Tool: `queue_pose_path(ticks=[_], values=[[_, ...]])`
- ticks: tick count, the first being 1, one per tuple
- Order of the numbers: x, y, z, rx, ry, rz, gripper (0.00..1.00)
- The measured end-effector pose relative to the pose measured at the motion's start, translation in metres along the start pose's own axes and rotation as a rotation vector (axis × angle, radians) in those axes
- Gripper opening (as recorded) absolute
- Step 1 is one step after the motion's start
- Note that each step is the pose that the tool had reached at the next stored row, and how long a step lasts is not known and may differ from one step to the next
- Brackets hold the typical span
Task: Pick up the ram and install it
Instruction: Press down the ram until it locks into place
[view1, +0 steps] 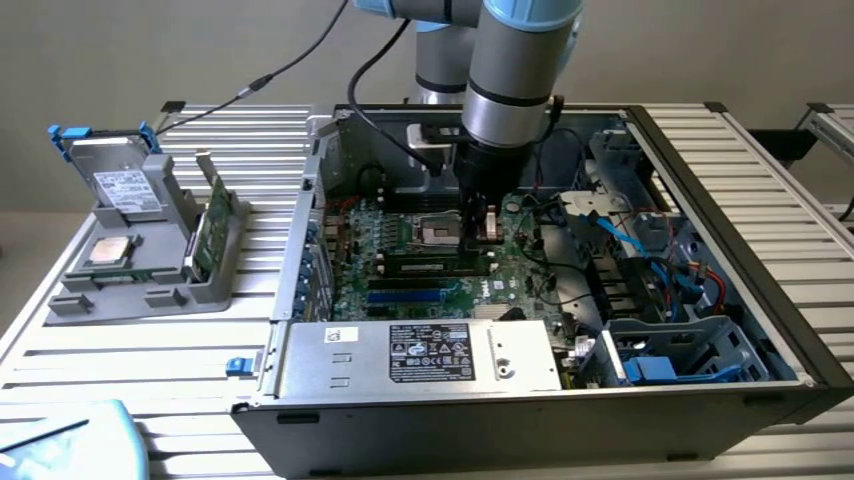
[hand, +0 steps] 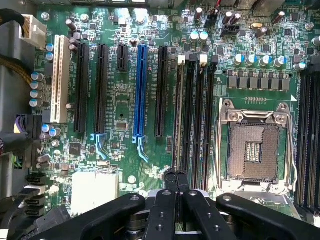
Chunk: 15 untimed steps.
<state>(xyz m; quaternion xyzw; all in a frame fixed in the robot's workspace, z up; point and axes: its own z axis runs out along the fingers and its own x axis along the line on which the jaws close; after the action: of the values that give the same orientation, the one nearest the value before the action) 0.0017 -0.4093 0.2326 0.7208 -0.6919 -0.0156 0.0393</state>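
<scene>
— What do we see in the exterior view?
— An open computer case (view1: 747, 400) on the slatted bench (view1: 147, 350). Inside it lie the motherboard (view1: 387, 235), a silver power supply (view1: 420, 358) at the near side, and blue cables (view1: 641, 240) to the right. The pincer (view1: 478, 228) reaches down over the memory slots, where the ram (view1: 430, 265) lies seated. Left of the case, a grey tray (view1: 140, 265) holds a drive and another green board.
— And the wrist view?
— We see the pincer (hand: 175, 176) pressed together, its tips over the ram (hand: 178, 115) standing edge-on in a black slot, beside the empty processor socket (hand: 255, 150).
</scene>
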Motion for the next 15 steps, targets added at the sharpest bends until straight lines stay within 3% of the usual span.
queue_pose_path(ticks=[15], values=[[-0.0002, -0.0005, 0.0066, -0.0002, 0.0005, 0.000, 0.11]])
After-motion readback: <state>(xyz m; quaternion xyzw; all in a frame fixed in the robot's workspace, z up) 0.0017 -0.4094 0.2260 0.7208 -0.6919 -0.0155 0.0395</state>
